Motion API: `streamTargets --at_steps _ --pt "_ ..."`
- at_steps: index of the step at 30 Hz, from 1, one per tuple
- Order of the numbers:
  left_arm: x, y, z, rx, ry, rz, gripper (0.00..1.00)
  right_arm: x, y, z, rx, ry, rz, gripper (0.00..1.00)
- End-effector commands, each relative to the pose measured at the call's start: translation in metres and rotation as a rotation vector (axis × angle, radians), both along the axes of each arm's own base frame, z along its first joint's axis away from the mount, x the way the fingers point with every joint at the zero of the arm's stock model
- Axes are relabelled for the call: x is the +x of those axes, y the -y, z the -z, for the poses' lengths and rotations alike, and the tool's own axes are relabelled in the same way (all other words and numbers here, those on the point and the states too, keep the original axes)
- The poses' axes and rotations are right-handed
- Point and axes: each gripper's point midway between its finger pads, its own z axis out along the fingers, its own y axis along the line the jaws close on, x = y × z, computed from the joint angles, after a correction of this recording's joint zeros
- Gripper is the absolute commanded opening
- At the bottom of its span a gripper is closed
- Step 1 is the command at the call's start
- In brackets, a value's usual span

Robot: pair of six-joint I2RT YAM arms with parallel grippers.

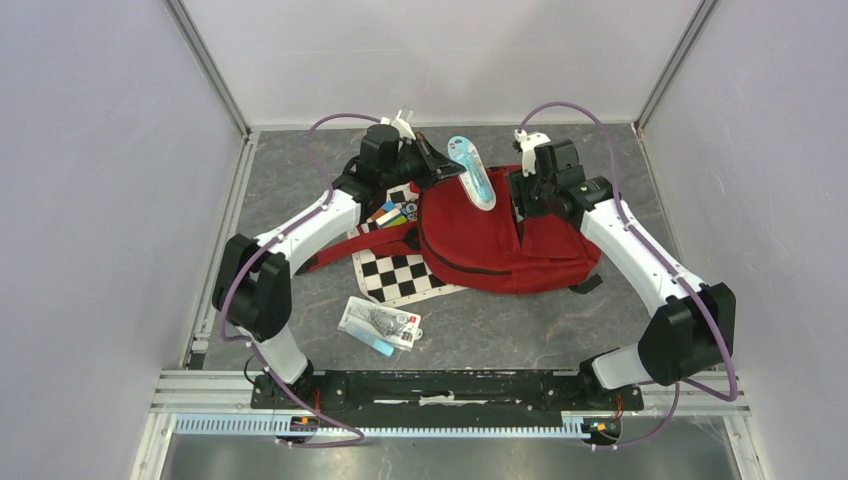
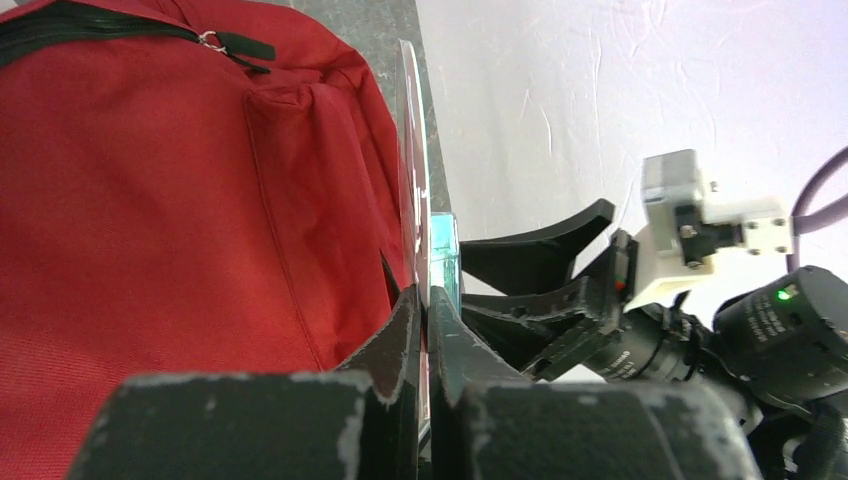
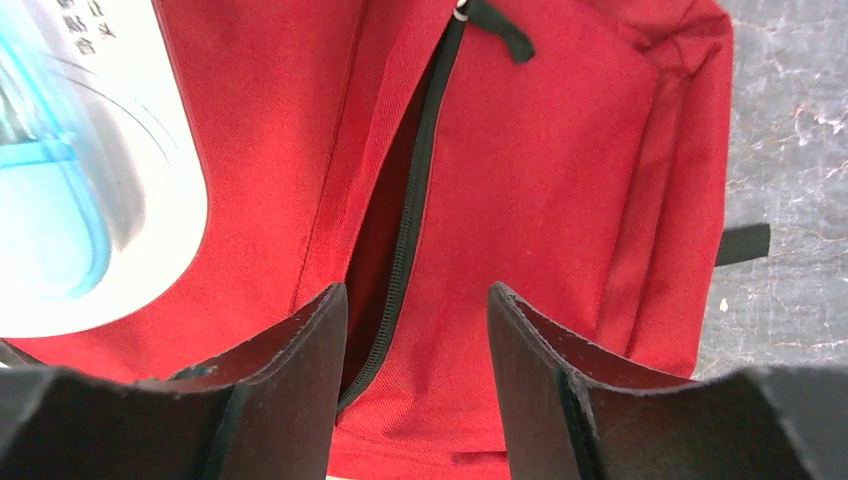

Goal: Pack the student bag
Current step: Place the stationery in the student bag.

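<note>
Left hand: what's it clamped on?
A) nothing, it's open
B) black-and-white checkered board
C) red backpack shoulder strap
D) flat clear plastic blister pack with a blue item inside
D: the left hand is shut on the edge of the flat clear plastic blister pack, which it holds above the red fabric backpack.

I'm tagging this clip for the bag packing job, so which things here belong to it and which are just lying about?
Job:
student bag
blue-and-white blister pack, clamped in the left gripper
right gripper, open above the bag
probably the sealed packet on the table

Lying about:
checkerboard sheet, partly under the bag
colour card beside it
</note>
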Motion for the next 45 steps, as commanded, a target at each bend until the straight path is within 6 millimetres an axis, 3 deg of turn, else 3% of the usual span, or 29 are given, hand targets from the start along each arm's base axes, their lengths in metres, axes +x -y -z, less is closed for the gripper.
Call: streamTargets --at_steps 1,12,15,18,24,26,31,36,45 --pt "0.001 0.01 -0.02 -0.024 0.038 0.02 0.02 -0.006 0.004 0.005 -0.03 0.0 -0.009 0.59" --pt "-0.004 0.016 -0.018 -0.019 0.031 0.028 0.02 -0.003 0.002 0.038 -0.109 -0.031 -0.019 0.59" --pt "-0.004 0.017 -0.015 -0.013 0.022 0.028 0.02 0.004 0.003 0.038 -0.173 0.012 0.015 0.56" --pt "-0.005 0.018 -0.011 -0.006 0.008 0.026 0.02 0.011 0.003 0.026 -0.229 0.072 0.055 0.52" --pt "-0.008 0.034 -0.002 0.023 -0.031 0.059 0.02 0.015 0.02 -0.01 -0.262 0.191 0.155 0.08" --pt "-0.013 0.043 0.004 0.037 -0.057 0.084 0.02 0.012 0.024 -0.019 -0.251 0.222 0.169 0.0" --pt "-0.017 0.064 0.011 0.078 -0.057 0.129 0.02 0.005 0.023 -0.03 -0.153 0.26 0.198 0.0" --pt "-0.007 0.08 0.027 0.075 -0.05 0.141 0.02 0.003 0.021 -0.032 -0.119 0.259 0.194 0.0" --pt "-0.004 0.078 0.074 0.177 -0.106 0.098 0.02 0.002 0.018 -0.039 -0.078 0.268 0.199 0.0"
